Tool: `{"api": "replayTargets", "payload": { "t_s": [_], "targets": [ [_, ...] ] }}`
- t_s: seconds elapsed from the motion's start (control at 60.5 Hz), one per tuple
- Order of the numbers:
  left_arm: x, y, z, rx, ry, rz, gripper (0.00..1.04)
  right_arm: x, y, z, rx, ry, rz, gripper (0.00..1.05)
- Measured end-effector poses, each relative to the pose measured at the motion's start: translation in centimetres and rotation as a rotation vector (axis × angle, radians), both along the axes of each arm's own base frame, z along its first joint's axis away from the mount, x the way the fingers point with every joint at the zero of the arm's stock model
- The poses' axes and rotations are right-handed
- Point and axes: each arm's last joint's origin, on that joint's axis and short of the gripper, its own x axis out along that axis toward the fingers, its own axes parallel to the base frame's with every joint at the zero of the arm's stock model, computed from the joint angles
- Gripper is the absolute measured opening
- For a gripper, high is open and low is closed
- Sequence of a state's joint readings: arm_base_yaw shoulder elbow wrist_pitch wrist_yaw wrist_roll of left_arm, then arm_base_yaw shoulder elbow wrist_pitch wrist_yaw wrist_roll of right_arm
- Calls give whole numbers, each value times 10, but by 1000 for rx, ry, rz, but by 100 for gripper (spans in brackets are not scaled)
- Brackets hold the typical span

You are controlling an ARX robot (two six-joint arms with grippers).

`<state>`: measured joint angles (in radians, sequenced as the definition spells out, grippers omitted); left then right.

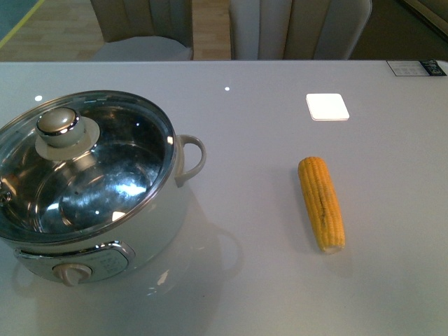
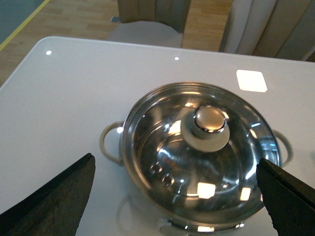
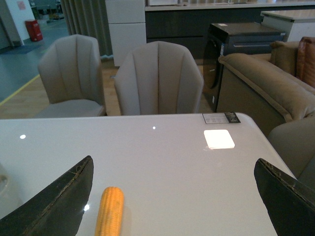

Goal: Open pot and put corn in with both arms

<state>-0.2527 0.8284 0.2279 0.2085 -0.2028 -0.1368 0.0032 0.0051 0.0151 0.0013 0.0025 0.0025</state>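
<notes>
The white pot (image 1: 91,231) stands at the front left of the table, shut by a glass lid (image 1: 105,175) with a beige and steel knob (image 1: 59,126). The yellow corn (image 1: 321,202) lies flat on the table to the right of the pot. Neither arm shows in the front view. In the left wrist view my open left gripper (image 2: 179,196) hangs above the pot (image 2: 197,157), its fingers (image 2: 54,196) spread wide either side, the knob (image 2: 209,123) beyond them. In the right wrist view my open right gripper (image 3: 179,201) hovers over the table, with the corn (image 3: 110,211) next to one finger.
The table (image 1: 245,119) is white and glossy. A white square patch (image 1: 327,106) lies behind the corn. A printed card (image 1: 416,68) sits at the far right edge. Beige chairs (image 1: 294,28) stand behind the table; a sofa (image 3: 266,88) is off to the right.
</notes>
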Motion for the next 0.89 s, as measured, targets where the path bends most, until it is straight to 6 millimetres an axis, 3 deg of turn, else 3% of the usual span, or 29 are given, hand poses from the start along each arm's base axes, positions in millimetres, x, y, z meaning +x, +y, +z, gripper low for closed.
{"api": "replayTargets", "payload": {
  "t_s": [0.149,0.347,0.628,0.893],
  "targets": [
    [55,-26,-24,33,-33,-58,98,0,0,0,0,0,0,96],
    [96,-32,-63,75,-31,-57,98,0,0,0,0,0,0,96],
    [118,-33,-93,80,32,-36,98,0,0,0,0,0,0,96],
    [128,-34,-101,66,46,-16,98,0,0,0,0,0,0,96]
  ]
}}
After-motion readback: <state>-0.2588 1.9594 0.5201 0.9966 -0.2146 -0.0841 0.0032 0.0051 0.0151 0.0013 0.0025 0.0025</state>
